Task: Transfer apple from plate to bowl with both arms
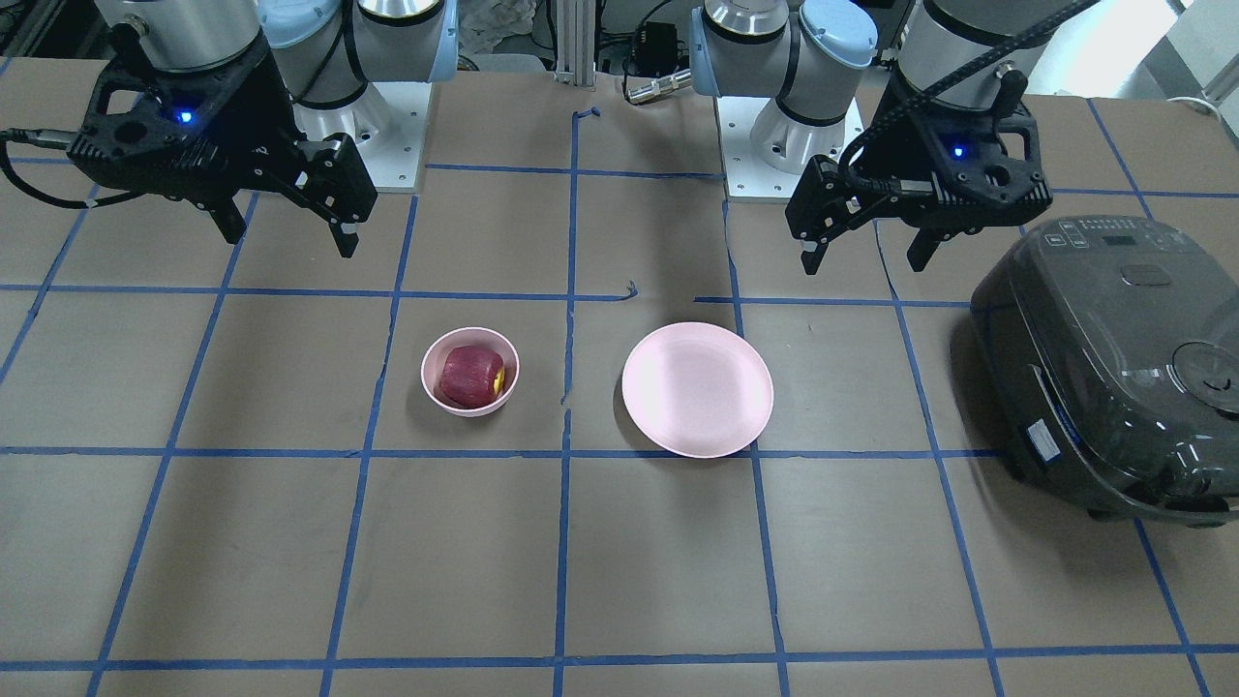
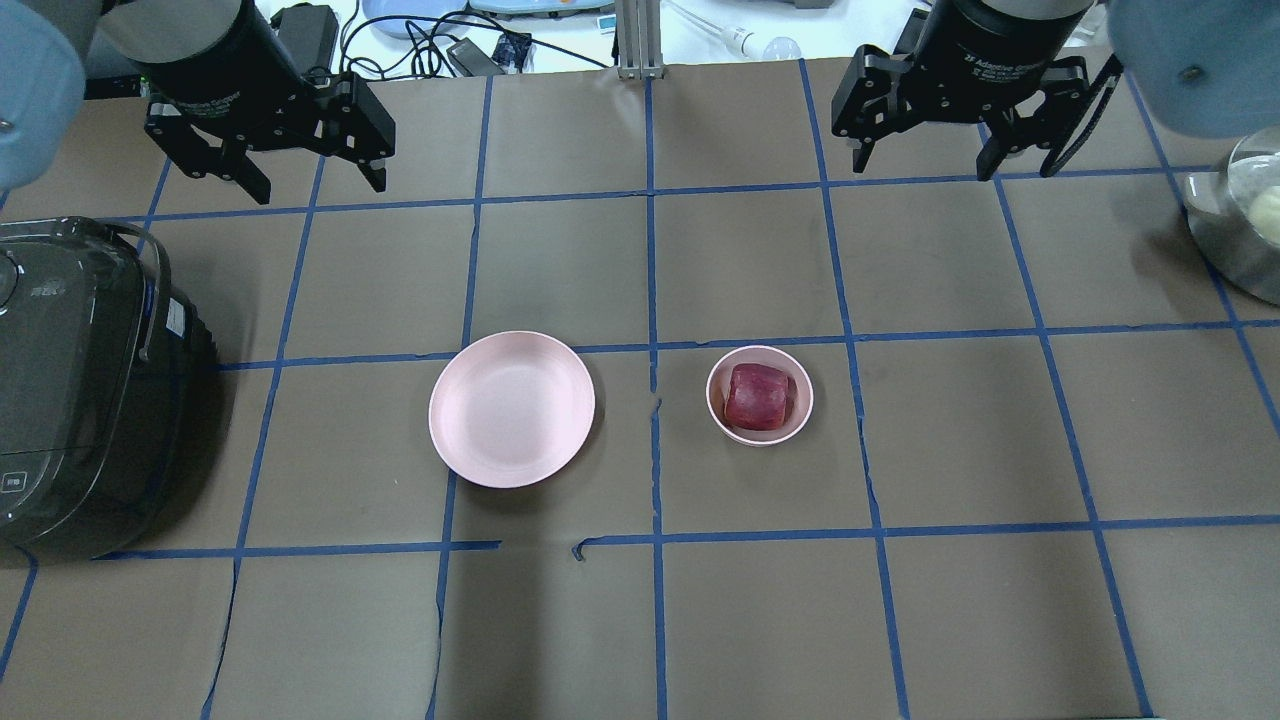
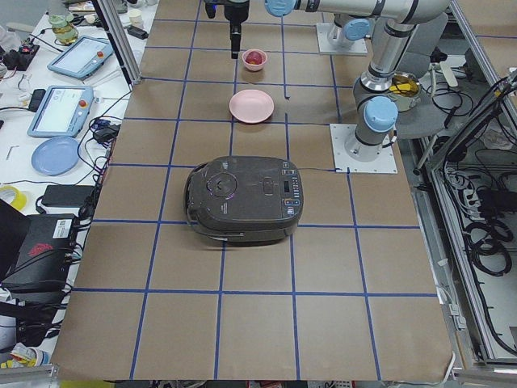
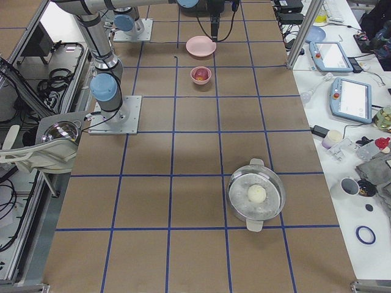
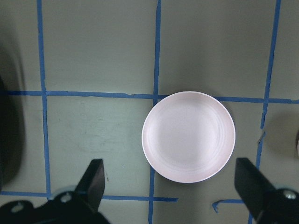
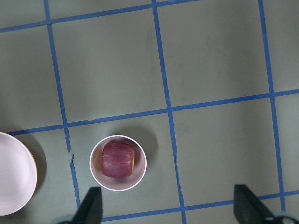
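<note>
The dark red apple (image 2: 758,396) lies inside the small pink bowl (image 2: 716,410); they also show in the front view as apple (image 1: 469,376) and bowl (image 1: 436,392), and in the right wrist view (image 6: 118,159). The wide pink plate (image 2: 511,407) is empty, left of the bowl; it shows in the front view (image 1: 697,388) and the left wrist view (image 5: 188,136). My left gripper (image 2: 305,185) is open and empty, raised high behind the plate. My right gripper (image 2: 925,160) is open and empty, raised behind the bowl.
A dark grey rice cooker (image 2: 75,385) sits at the table's left side. A steel pot (image 2: 1245,225) with a pale ball inside stands at the right edge. Blue tape lines grid the brown table.
</note>
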